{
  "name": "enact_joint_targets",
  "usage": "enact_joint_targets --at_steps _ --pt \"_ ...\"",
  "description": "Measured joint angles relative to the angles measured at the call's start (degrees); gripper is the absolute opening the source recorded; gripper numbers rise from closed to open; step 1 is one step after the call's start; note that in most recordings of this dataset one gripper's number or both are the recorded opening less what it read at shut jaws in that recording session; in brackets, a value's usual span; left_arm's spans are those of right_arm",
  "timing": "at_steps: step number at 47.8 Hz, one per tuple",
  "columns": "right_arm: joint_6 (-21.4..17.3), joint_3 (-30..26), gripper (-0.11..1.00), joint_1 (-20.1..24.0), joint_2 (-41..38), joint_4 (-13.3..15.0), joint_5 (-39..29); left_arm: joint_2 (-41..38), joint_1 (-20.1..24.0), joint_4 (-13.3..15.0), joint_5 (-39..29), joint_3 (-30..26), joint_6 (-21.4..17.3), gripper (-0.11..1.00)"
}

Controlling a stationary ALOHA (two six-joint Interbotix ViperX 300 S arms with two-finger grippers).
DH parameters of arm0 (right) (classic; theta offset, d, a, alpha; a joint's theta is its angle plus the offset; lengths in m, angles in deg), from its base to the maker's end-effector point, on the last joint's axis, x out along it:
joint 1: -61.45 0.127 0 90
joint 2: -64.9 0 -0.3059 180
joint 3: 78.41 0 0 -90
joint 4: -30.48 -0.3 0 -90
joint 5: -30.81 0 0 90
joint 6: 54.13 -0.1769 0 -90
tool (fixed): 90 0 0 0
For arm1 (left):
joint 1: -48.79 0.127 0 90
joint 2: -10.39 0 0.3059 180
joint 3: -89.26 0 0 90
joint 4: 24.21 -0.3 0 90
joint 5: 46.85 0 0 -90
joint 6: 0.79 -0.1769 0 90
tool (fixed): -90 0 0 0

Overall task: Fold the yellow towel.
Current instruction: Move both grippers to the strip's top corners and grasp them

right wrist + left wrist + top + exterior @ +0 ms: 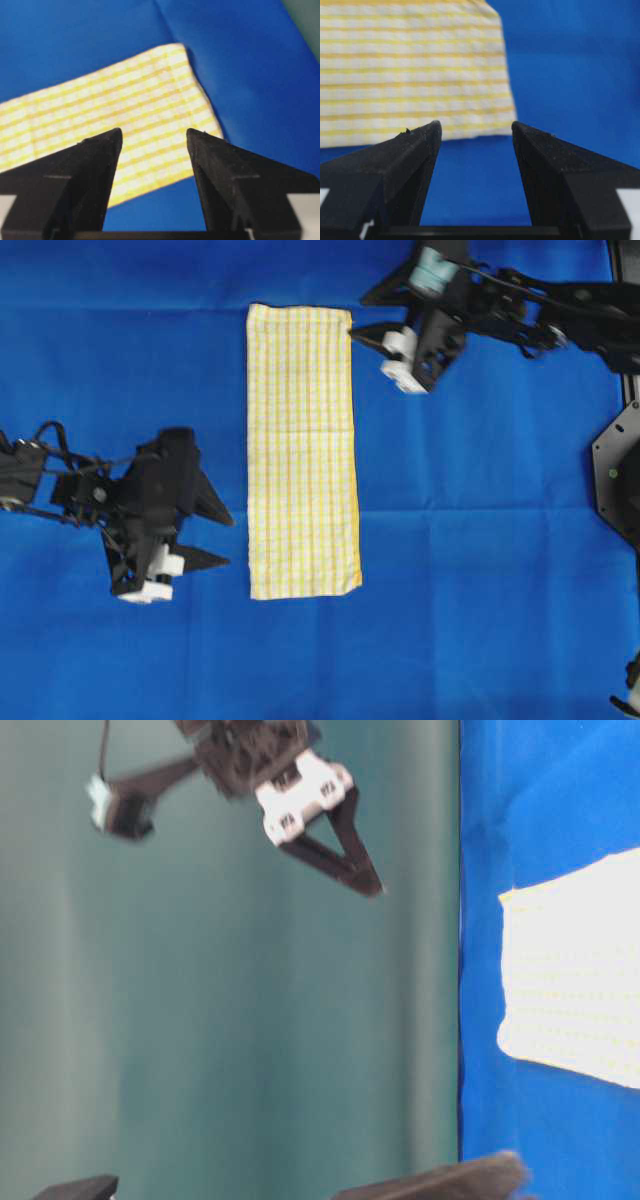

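Observation:
The yellow towel (pixel 302 450) lies flat on the blue cloth as a long narrow strip running from the far side to the near side. My left gripper (pixel 230 542) stands open to the left of the strip's near end, a little apart from its edge. In the left wrist view the towel (pixel 410 70) lies beyond the left gripper (pixel 476 127), with only blue cloth between the fingers. My right gripper (pixel 356 316) is open beside the far right corner. In the right wrist view the right gripper (pixel 154 132) hangs above the towel's (pixel 125 110) edge. The table-level view shows the right gripper (pixel 368 880) raised off the cloth.
A large blue cloth (pixel 480 590) covers the table under everything. Black arm hardware (pixel 615 480) stands at the right edge of the overhead view. In the table-level view a plain teal wall (pixel 230 1020) fills the space beside the cloth.

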Motion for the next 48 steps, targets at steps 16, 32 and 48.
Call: enact_joint_targets --at_steps 16,32,48 --pt "-0.4 10.0 0.55 4.2 11.2 0.0 6.7 7.1 8.4 -0.4 10.4 6.4 -3.4 0.51" --pt "-0.3 12.7 0.56 6.9 13.7 -0.1 11.7 9.1 12.3 -0.4 21.5 11.7 -4.8 0.52" --pt "-0.3 11.9 0.56 6.9 11.0 0.0 12.5 8.4 12.9 -0.4 22.3 11.9 -5.0 0.51"
